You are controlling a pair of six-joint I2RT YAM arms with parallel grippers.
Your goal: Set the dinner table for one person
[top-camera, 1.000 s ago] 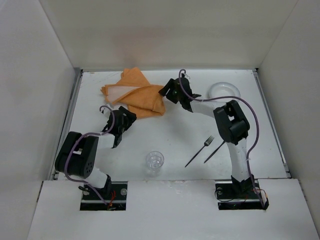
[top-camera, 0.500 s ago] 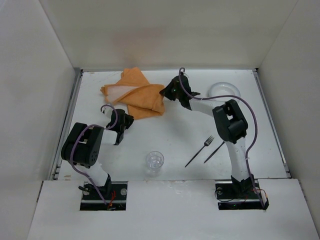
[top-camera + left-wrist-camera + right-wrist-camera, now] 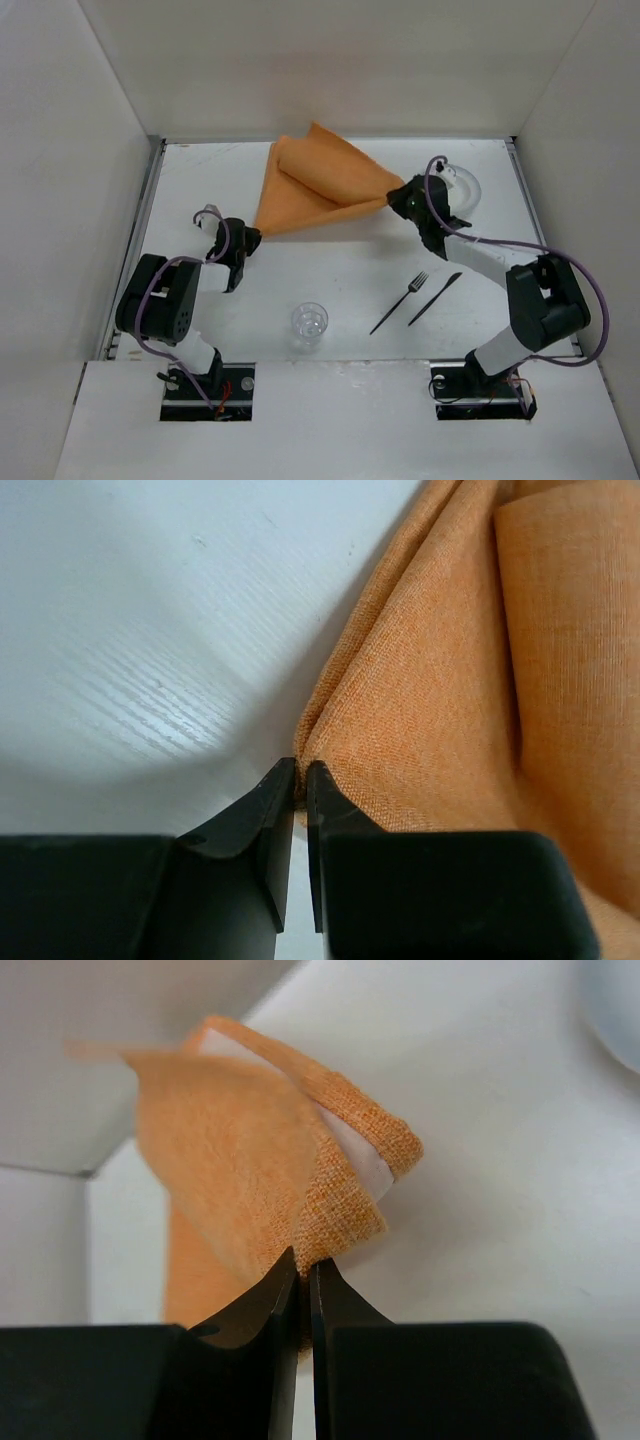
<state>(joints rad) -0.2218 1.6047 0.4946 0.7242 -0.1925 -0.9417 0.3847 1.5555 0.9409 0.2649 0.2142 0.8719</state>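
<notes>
At the far half of the dinner table (image 3: pixel 345 262), which lies under both arms | orange cloth napkin (image 3: pixel 320 185) spread between the grippers | left gripper (image 3: pixel 301 780) pinched on its near-left corner, low at the surface | right gripper (image 3: pixel 303 1270) pinched on its right corner, raised | glass (image 3: pixel 309 324), fork (image 3: pixel 399 302), knife (image 3: pixel 434 298) nearer the front.

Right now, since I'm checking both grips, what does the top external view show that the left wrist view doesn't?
Only the top view: the right hand pinching a corner of the orange cloth, plus the glass, fork, knife and plate. Only the left wrist view: the left hand shut on another cloth corner, close up. Both: the cloth and the white table.
</notes>
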